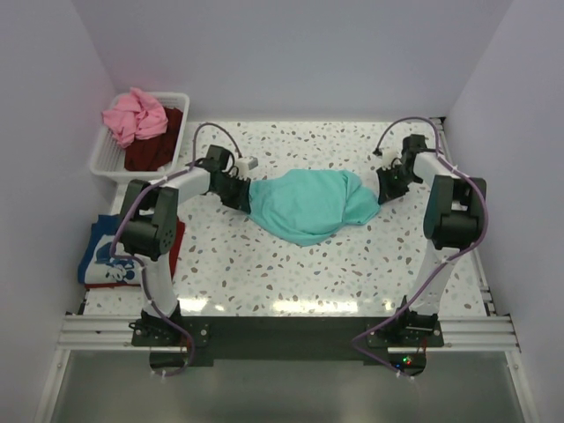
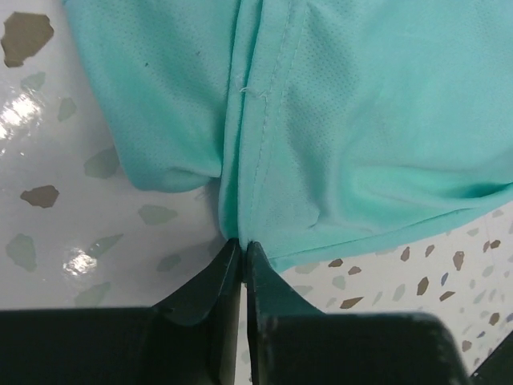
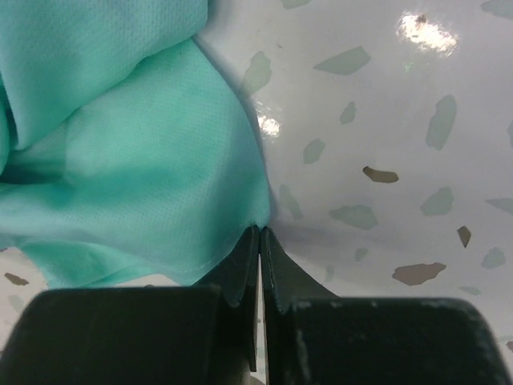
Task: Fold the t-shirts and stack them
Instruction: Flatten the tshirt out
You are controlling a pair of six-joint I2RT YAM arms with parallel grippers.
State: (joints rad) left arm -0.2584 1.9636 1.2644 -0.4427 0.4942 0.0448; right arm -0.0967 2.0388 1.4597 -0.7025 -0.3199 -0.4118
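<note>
Nearer than the teal t-shirt (image 1: 308,204), to its left, a blue printed t-shirt (image 1: 104,256) is lying on a red t-shirt (image 1: 180,245) at the edge of the surface (image 1: 291,273). The teal t-shirt is lying across mid-surface, bunched and creased, its fine mesh and stitched seam showing. Its left end is being pinched by the nearly closed left tool (image 2: 242,245), its right end by the closed right tool (image 3: 260,233). Beyond it, leftward, a pink t-shirt (image 1: 134,116) and a dark maroon t-shirt (image 1: 154,148) are being held in a white basket (image 1: 104,166).
</note>
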